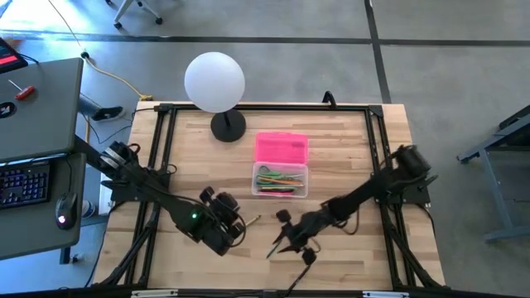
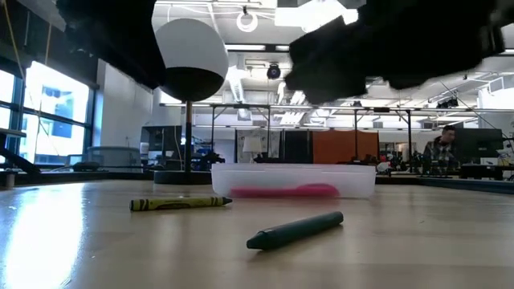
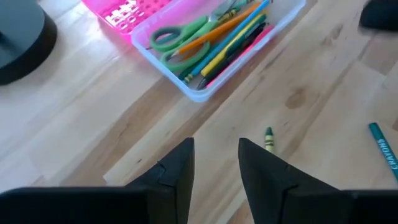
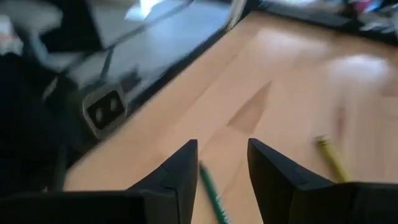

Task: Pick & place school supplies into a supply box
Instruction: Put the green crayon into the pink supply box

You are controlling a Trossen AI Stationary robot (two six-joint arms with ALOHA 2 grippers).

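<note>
While both arms hang low over the front of the wooden desk [image 1: 348,157], the scene breaks down as:

desk: light wood planks, black frame rails round the edges
left arm: comes in from the left edge, reaches toward front centre
right arm: comes in from the right edge, reaches toward front centre
globe lamp [image 1: 214,81]: white ball on a black round base, back of desk, behind-left of the box
supply box [image 1: 280,180]: clear plastic tray, centre of desk, open; pink lid [image 1: 281,148] lies flat, touching its far side
box contents: green-handled scissors [image 3: 177,37] plus orange, yellow, green, pink pens and pencils, all lying inside the tray
left pincer [image 1: 235,223]: spread, holds nothing, hovers above the desk front-left of the box
right pincer [image 1: 277,245]: spread, holds nothing, low over the desk front of the box, fingers above the green crayon, no contact
green crayon [image 2: 295,229]: loose on desk, in front of the box, slanted
yellow crayon [image 2: 180,203]: loose on desk, near the left pincer, between it and the box
person [image 2: 441,149]: far back in the room, low view only
</note>
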